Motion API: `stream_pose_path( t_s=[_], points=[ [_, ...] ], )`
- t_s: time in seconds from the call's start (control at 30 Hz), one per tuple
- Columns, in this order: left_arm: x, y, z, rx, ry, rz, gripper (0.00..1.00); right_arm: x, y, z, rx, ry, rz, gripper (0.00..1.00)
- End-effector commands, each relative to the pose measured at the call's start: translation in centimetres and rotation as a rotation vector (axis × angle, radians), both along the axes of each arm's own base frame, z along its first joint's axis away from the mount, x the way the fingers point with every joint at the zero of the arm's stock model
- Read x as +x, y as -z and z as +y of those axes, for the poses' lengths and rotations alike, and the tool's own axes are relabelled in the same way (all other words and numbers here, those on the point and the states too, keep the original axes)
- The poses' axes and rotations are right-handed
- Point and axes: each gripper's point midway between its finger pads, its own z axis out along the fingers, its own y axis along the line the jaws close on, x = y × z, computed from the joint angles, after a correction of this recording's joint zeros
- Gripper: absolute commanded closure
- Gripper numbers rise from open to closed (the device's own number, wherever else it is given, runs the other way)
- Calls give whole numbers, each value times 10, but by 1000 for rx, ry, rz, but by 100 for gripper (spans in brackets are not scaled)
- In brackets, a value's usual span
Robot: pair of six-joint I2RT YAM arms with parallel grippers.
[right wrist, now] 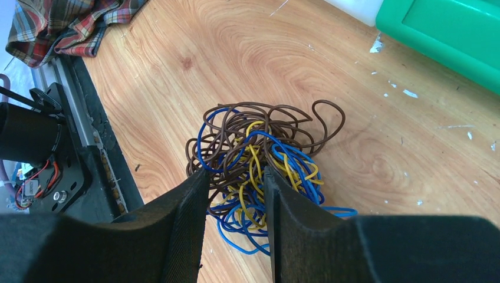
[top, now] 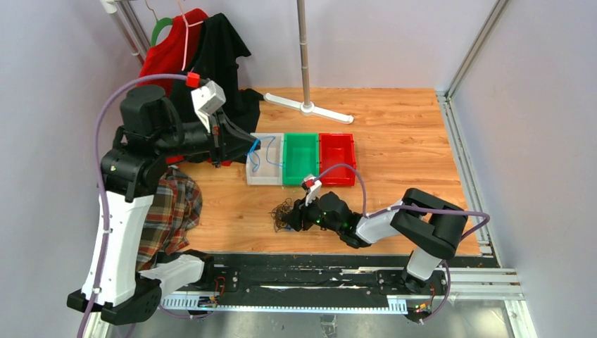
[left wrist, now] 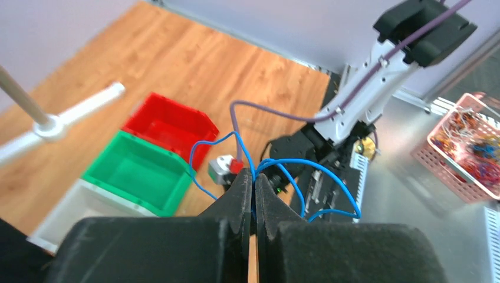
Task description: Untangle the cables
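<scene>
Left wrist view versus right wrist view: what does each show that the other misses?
Only left wrist: a blue cable pinched by the left gripper, jaws shut; the red bin; a pink basket. Only right wrist: the tangled bunch of brown, blue and yellow cables at the right gripper, jaws partly open; the plaid cloth. Both: the green bin and wooden table.

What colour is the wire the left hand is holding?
The wire is blue, clearest in the left wrist view.
</scene>
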Motion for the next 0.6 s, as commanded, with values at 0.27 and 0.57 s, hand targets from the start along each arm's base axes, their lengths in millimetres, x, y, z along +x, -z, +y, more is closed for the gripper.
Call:
stream_pose_path(
  t_s=[0.27, 0.57],
  points=[
    [15, -13, 8, 8, -115, -51, 99, 3, -47, -13, 50, 40, -27, 47],
    [54, 80, 2, 140, -179, 104, 99, 28, -147, -52, 96, 180, -236, 29]
  ],
)
